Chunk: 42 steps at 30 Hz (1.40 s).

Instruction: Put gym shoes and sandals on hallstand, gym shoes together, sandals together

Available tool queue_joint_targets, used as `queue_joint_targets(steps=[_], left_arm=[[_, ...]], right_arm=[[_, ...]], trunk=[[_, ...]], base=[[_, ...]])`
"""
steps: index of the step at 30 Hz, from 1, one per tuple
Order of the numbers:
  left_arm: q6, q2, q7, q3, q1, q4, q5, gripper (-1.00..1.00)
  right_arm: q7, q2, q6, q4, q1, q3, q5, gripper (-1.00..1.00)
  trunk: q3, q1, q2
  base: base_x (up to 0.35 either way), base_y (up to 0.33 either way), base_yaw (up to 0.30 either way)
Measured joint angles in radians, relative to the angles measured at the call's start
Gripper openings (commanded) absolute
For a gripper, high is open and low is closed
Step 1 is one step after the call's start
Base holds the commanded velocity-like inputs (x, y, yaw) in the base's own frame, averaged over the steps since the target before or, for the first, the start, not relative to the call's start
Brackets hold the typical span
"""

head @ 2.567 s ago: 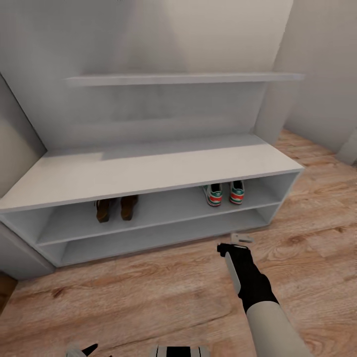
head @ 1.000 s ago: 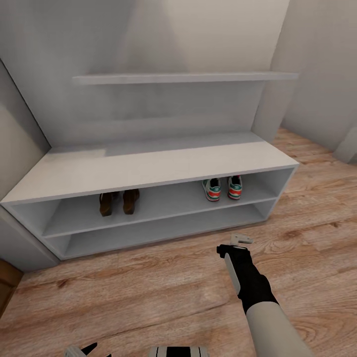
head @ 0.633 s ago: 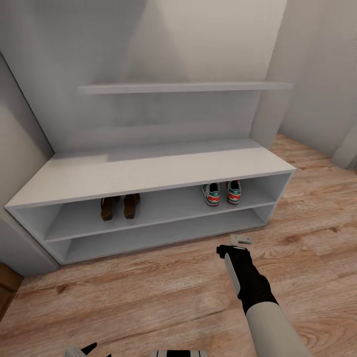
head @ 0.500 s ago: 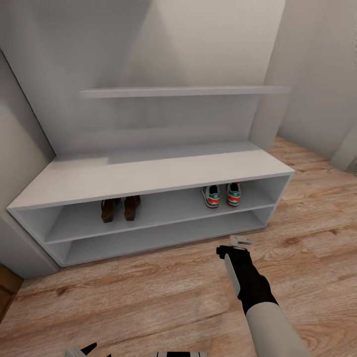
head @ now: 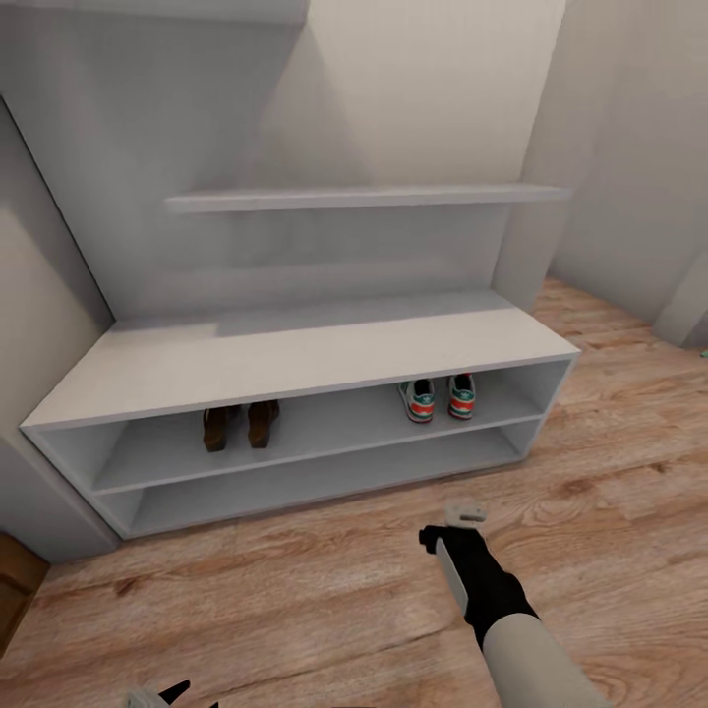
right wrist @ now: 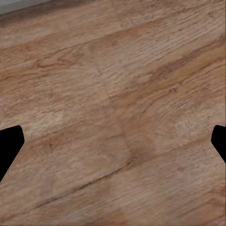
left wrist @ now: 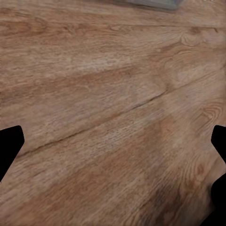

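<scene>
On the upper open shelf of the pale grey hallstand, the two dark brown sandals stand side by side toward the left. The two gym shoes, cream-white with red-orange heels, stand side by side toward the right on the same shelf. My right gripper hovers over the wood-plank corridor floor in front of the stand, well short of the shoes. Its dark fingertips stand wide apart with bare floor between them. My left gripper is open too, over bare planks, and peeks in at the head view's lower edge.
The stand's lower shelf holds nothing. A long wall shelf runs above the bench top. Grey walls close in at the left and the right. A brown object shows at the left edge.
The head view has shifted, so the hallstand sits lower and smaller in the picture. My right gripper has drawn back toward me. The shoes and sandals stay put on their shelf.
</scene>
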<state>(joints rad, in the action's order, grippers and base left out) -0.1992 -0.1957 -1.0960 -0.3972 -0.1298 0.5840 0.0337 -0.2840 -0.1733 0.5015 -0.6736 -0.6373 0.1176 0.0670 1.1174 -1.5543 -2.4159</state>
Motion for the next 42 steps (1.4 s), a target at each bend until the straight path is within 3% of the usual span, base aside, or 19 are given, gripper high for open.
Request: queue_joint_targets(steps=[7,25,32,33,42], left_arm=[[-0.002,-0.001,0.003,-0.001,0.001,0.0,0.0,1.0],[-0.002,-0.031,0.019,-0.003,0.002,-0.002,0.0,1.0],[-0.005,-0.034,0.075,-0.01,0.002,-0.012,0.0,1.0],[-0.006,-0.034,0.098,-0.013,0.002,-0.014,0.0,1.0],[-0.008,-0.034,0.149,-0.015,0.002,-0.017,-0.001,1.0]], right_arm=[[0.055,0.0,-0.117,0.093,0.001,-0.001,0.003,1.0],[0.115,0.0,-0.207,0.288,0.002,-0.006,0.017,1.0],[0.119,0.035,-0.358,0.385,0.006,-0.007,0.067,1.0],[0.131,0.054,-0.435,0.436,0.011,-0.006,0.083,1.0],[0.232,0.095,-0.646,0.566,0.019,-0.008,0.103,1.0]], trunk=[[-0.022,0.027,0.049],[-0.078,0.096,0.175],[-0.1,0.123,0.224],[-0.103,0.126,0.231],[-0.132,0.161,0.294]], base=[[0.0,0.0,0.0],[0.0,0.0,0.0],[0.0,0.0,0.0],[0.0,0.0,0.0],[0.0,0.0,0.0]])
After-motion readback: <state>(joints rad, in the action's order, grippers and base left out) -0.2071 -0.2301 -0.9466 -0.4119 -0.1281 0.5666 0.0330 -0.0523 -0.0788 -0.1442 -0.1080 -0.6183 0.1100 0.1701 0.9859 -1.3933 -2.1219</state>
